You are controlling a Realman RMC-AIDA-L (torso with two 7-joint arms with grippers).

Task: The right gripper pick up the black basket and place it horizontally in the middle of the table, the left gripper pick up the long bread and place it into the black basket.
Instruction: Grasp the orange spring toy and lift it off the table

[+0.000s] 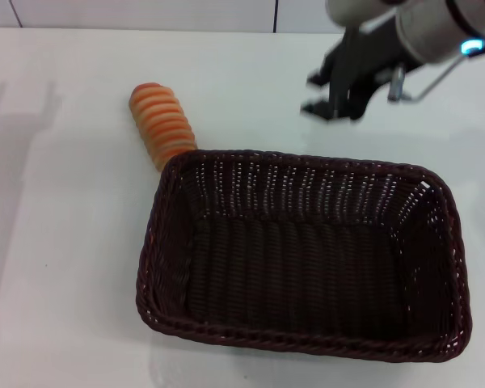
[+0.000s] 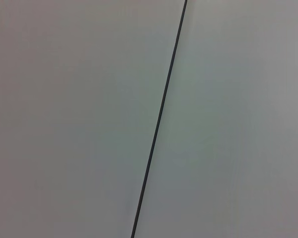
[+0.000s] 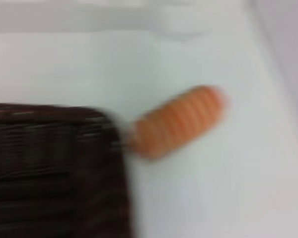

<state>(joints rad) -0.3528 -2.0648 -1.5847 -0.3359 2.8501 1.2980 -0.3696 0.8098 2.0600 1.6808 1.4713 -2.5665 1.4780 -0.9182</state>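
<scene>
The black basket (image 1: 307, 255) stands on the white table (image 1: 65, 242), its long side across my view, empty inside. The long bread (image 1: 162, 123), striped orange and cream, lies just behind the basket's far left corner and touches its rim. My right gripper (image 1: 314, 93) hangs above the table behind the basket's far rim, open and empty. The right wrist view shows the basket's corner (image 3: 54, 163) and the bread (image 3: 181, 121) beside it. My left gripper is out of view.
The table's far edge (image 1: 145, 29) runs along the back, with a pale wall behind it. The left wrist view shows only a pale flat surface crossed by a thin dark seam (image 2: 159, 119).
</scene>
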